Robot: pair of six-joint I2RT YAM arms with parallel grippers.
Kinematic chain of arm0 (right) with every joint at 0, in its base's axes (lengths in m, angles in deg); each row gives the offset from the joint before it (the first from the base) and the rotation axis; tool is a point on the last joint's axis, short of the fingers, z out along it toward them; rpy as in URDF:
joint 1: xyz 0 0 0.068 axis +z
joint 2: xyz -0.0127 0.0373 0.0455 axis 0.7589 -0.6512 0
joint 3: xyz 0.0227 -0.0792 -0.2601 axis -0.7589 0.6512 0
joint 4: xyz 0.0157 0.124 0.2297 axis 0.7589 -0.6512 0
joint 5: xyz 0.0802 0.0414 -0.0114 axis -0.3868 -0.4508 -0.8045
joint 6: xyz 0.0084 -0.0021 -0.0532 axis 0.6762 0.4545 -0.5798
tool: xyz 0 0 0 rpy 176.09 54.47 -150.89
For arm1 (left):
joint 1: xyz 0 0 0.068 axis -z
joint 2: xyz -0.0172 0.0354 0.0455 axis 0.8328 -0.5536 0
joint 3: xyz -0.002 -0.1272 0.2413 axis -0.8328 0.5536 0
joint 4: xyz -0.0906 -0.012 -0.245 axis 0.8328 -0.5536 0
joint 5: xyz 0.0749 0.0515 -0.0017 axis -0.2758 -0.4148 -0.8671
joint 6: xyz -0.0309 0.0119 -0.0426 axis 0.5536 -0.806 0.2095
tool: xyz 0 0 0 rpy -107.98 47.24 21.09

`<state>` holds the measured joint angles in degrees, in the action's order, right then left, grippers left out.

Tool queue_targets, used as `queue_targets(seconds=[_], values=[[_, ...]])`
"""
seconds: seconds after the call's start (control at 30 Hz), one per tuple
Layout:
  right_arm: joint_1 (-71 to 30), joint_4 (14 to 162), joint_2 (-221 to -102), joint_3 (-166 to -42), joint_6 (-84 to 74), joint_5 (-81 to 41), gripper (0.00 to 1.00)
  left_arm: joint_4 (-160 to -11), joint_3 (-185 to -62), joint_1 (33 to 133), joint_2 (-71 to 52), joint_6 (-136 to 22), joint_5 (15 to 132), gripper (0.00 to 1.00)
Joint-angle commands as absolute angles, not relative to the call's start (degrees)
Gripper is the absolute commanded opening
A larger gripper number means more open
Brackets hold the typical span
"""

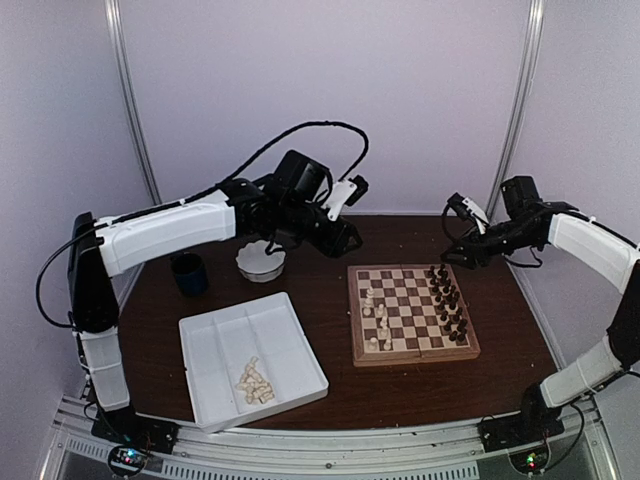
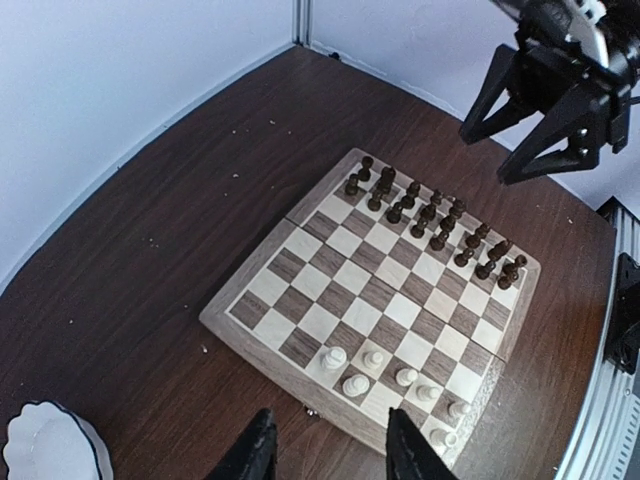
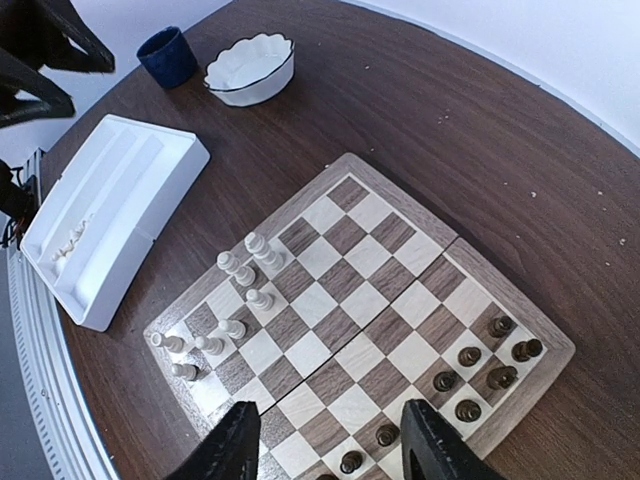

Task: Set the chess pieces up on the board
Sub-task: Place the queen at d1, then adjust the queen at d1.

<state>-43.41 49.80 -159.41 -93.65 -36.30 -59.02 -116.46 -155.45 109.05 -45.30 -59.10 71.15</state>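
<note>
Mid-setup. Board [image 1: 410, 310] sits right of centre on surface [image 1: 450, 390]: dark pieces [image 1: 448, 300] ranked, cream pieces [image 1: 378, 315] few. Spare cream men [image 1: 254, 380] heaped in tray [image 1: 225, 345], near-left corner. Left claw [image 2: 335, 455] and right claw [image 3: 330, 450] hang spread, empty. Next, likely: left reaches into tray, fine pinch.

Left hand [image 2: 335, 455] aloft, jaws parted, empty; right hand [image 3: 330, 450] aloft, jaws parted, empty.

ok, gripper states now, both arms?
Left gripper: open, holding nothing.
Right gripper: open, holding nothing.
</note>
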Motion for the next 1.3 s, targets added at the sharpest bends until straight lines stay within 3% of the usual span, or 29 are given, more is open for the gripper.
queue_targets(seconds=[0.0,0.27,0.43,0.77,1.27], values=[[-37.56,46.94,-164.30,-97.17,-40.57,-55.03,0.50,-119.18,-149.87,108.92,-44.24,-58.68,70.20,0.38],[-34.02,45.02,-168.94,-100.01,-40.19,-49.33,0.42,-120.22,-160.43,109.27,-54.92,-49.70,73.92,0.38],[-35.54,47.04,-165.59,-96.79,-38.90,-48.78,0.44,-120.44,-165.29,109.49,-60.94,-50.21,74.41,0.42],[-37.15,47.40,-164.91,-96.07,-38.65,-49.11,0.46,-123.87,-174.09,109.50,-69.01,-50.84,76.58,0.36],[-37.50,47.30,-165.02,-95.94,-39.05,-49.19,0.47,-126.12,-177.34,109.41,-73.46,-50.36,78.36,0.32]])
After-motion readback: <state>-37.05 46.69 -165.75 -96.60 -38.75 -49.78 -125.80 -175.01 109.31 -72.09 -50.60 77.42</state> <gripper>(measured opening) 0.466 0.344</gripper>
